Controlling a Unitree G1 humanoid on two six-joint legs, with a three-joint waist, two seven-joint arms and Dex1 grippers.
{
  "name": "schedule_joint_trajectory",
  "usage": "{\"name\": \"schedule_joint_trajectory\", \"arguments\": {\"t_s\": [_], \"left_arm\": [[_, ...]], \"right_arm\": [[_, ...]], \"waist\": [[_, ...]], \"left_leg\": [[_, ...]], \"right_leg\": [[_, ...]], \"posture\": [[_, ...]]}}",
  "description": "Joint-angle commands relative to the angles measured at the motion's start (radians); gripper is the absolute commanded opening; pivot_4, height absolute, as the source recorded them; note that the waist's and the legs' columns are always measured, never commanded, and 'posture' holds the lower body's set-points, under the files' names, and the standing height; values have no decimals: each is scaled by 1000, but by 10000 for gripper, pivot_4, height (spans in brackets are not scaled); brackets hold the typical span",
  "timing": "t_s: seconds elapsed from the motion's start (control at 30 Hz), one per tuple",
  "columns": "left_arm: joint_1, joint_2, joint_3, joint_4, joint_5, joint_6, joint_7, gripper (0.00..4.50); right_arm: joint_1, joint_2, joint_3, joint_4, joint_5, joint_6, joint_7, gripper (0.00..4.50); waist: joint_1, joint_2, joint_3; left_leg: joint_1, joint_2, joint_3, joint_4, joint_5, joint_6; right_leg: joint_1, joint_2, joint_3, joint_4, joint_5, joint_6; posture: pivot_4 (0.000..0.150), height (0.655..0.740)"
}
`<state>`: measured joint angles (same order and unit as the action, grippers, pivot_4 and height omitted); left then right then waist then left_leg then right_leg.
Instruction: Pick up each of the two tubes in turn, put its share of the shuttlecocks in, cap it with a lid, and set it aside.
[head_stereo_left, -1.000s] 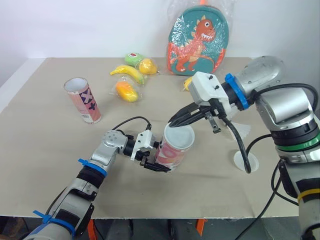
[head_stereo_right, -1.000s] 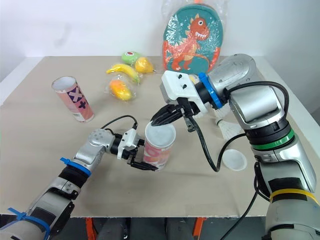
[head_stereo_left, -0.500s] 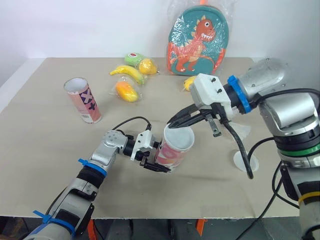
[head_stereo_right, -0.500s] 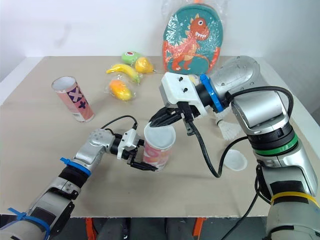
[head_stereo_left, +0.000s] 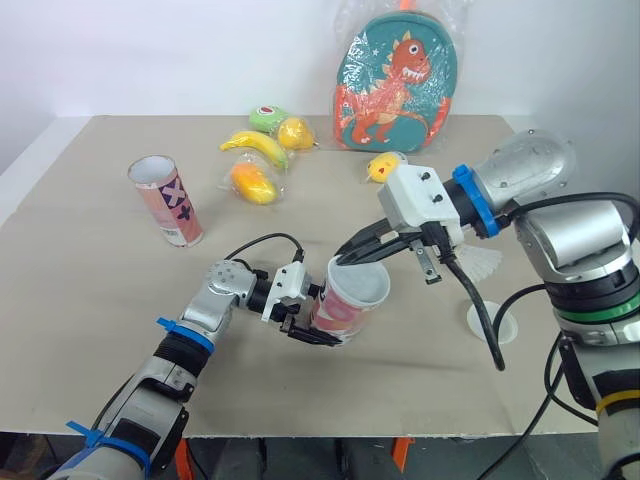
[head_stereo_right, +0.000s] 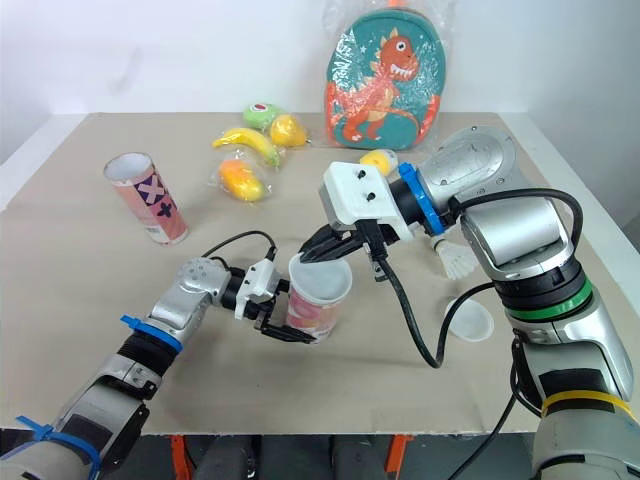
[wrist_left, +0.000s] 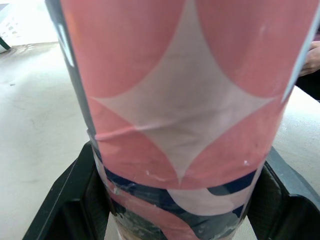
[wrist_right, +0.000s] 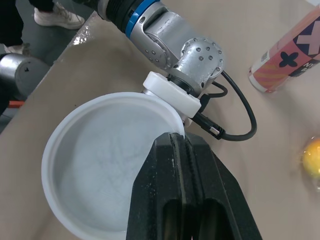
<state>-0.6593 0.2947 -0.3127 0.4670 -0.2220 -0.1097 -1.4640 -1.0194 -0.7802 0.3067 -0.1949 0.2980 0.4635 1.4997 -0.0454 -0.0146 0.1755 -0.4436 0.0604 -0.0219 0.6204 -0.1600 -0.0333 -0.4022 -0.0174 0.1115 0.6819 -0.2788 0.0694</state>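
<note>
Clamping the tube (head_stereo_left: 352, 302), the left gripper (head_stereo_left: 318, 322) sits below the lid (wrist_right: 100, 165) pinched by the right gripper (head_stereo_left: 343, 258).

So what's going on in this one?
The left gripper grips a pink tube low on its side. The right gripper pinches a white lid by its rim, right at the tube's mouth. A second tube stands open farther left. A spare lid and a shuttlecock lie by the right arm.
</note>
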Motion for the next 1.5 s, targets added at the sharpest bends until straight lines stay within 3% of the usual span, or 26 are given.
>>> {"name": "schedule_joint_trajectory", "arguments": {"t_s": [0.03,0.27,0.37,0.4,0.43,0.47,0.5,0.8,0.97,1.13,1.23,1.27,1.4,1.5], "left_arm": [[9,12,17,-12,-1,14,13,30621],[6,11,17,-11,-1,17,16,30621],[1,10,18,-5,-1,18,17,30621],[0,10,19,-4,-2,18,17,30621],[-1,10,19,-3,-2,18,17,30621],[-1,10,19,-3,-2,19,17,30621],[-1,10,19,-3,-3,19,17,30621],[3,6,19,-7,-4,26,22,30621],[6,7,18,-8,-4,27,21,30621],[6,5,19,-5,-3,23,18,30621],[5,5,18,2,-1,17,14,30621],[3,3,18,6,-1,16,14,30621],[-2,0,17,16,2,9,13,30621],[-5,0,17,19,2,8,12,30621]], "right_arm": [[3,-21,39,2,-48,-48,33,333],[13,-52,57,12,-100,-129,63,333],[21,-50,61,17,-103,-144,58,8877],[25,-45,65,24,-114,-152,48,13833],[28,-42,68,28,-122,-157,42,15512],[29,-38,71,36,-130,-157,35,23322],[29,-35,73,39,-130,-157,35,28010],[30,-1,95,87,-184,-184,15,28010],[-35,27,-26,107,-28,-38,31,28010],[-58,-23,-96,58,104,64,91,28010],[-43,-27,-81,30,117,79,83,20956],[-29,-27,-68,23,107,68,79,15429],[-5,-24,-41,12,87,49,72,621],[3,-27,-22,7,74,33,76,621]], "waist": [[0,0,0],[0,0,0],[0,0,0],[0,0,0],[0,0,0],[0,0,-1],[0,0,-1],[-1,-2,-2],[-1,-2,-2],[0,-1,-1],[0,-1,-1],[0,-1,-1],[-1,-1,-1],[-1,-1,-1]], "left_leg": [[0,0,0,0,0,0],[1,0,0,0,0,0],[1,0,0,1,0,0],[1,0,0,1,0,0],[1,0,0,1,0,0],[2,0,0,1,0,0],[3,0,0,1,0,0],[5,0,0,1,0,0],[6,1,0,1,1,0],[2,1,0,0,1,-1],[2,0,0,-1,0,-1],[2,0,0,-2,0,-1],[2,0,0,-1,0,-1],[2,0,0,-1,0,-1]], "right_leg": [[0,0,0,0,0,0],[1,0,0,0,0,0],[2,0,0,0,0,1],[1,0,0,0,0,1],[2,0,0,0,0,1],[2,0,0,0,0,1],[2,0,0,0,0,1],[5,0,0,0,-1,3],[5,0,0,0,0,4],[2,0,0,0,2,-1],[2,0,0,0,0,-1],[1,0,0,0,0,-2],[1,0,0,0,0,-1],[1,0,0,0,-1,0]], "posture": [[1500,7347],[1500,7347],[1500,7347],[1500,7347],[1500,7347],[1500,7347],[1500,7347],[1500,7347],[1500,7347],[1500,7347],[1500,7347],[1500,7347],[1500,7347],[1500,7347]]}}
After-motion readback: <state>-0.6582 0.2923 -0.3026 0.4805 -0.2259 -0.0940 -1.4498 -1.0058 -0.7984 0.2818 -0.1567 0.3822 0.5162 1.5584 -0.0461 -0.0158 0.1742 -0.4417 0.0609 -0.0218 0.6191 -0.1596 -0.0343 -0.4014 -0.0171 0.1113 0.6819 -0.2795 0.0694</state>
